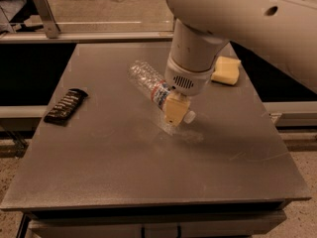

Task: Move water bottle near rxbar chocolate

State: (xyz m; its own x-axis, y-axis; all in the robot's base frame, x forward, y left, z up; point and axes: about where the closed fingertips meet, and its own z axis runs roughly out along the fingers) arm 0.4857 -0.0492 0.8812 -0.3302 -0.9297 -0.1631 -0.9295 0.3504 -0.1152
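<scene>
Clamped near its cap by the jaws of the gripper (176, 111) over the tabletop (124, 172), the water bottle (146, 81) should be carried low towards the rxbar chocolate (65, 105).

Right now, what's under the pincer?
The bottle, gripped near its cap by the pincer. The pincer hides the stretch between the label and the cap.

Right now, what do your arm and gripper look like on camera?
The arm is smooth, rounded off-white casing with small dark holes. Its cylindrical wrist ends in a grey vent grille. The gripper, over the middle of the table at the water bottle, has blocky pale tan fingers. No cables show.
</scene>
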